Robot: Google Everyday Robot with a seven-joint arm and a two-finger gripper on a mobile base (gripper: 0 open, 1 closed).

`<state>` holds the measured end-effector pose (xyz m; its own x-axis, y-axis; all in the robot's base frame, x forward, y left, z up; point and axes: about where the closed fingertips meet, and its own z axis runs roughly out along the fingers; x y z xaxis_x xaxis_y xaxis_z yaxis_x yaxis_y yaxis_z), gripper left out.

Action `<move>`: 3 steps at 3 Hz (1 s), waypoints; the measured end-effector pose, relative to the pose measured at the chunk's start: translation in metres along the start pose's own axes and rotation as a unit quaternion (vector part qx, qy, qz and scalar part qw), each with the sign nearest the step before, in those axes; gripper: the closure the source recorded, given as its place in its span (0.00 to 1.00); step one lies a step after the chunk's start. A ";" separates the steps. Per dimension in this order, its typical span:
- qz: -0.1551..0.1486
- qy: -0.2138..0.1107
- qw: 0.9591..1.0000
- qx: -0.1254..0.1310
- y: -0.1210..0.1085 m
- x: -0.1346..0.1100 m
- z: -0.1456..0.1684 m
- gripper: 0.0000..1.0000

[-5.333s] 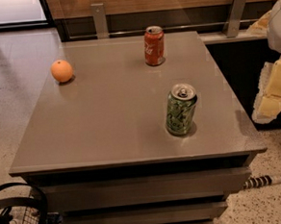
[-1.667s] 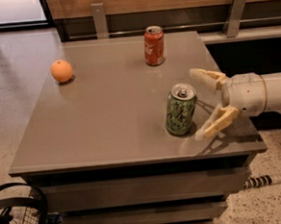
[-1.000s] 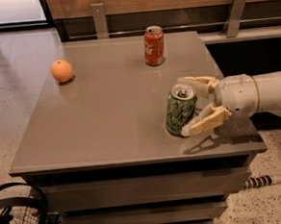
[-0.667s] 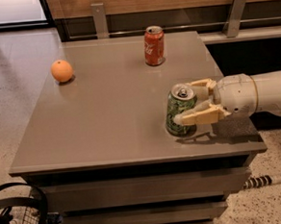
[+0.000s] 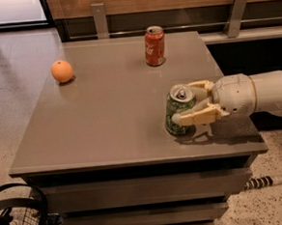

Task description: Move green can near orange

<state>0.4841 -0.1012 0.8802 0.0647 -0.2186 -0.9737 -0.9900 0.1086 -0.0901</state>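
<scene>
Green can [image 5: 175,102] stands upright at lower right of centre, on the right part of the grey table [image 5: 108,131], not far from its front edge. Gripper [image 5: 186,103] reaches in from the right of the frame on a pale arm [image 5: 256,94] and is closed around the can: one finger lies across the near side of the body, the other sits behind the rim, both appear to touch. Can not yet lifted, base on the table, as far as I can judge. Orange [image 5: 61,71] sits at upper left, near the table's left edge, well apart from the can. Red can [image 5: 155,46] stands at upper middle, well behind the straight line between the two. Risks: the near finger crosses the can at mid height, so if the can is dragged and not lifted, the base could catch and tip it. A smooth metal wall may slip in a light hold. A path bowed toward the back could clip the red can. Setting down too close could nudge the orange, which is round and could roll off the left edge. Can looks green with pale pattern, silver top, pull tab visible, undented.
</scene>
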 end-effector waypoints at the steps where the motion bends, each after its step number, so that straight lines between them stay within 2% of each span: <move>1: 0.002 -0.001 1.000 -0.003 -0.003 -0.001 0.005 1.00; 2: 0.019 -0.010 1.000 -0.017 -0.029 -0.002 0.031 1.00; 3: 0.033 -0.036 0.999 0.007 -0.043 -0.013 0.058 1.00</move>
<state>0.5333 -0.0473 0.8848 0.0092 -0.1404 -0.9901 -0.9907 0.1334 -0.0281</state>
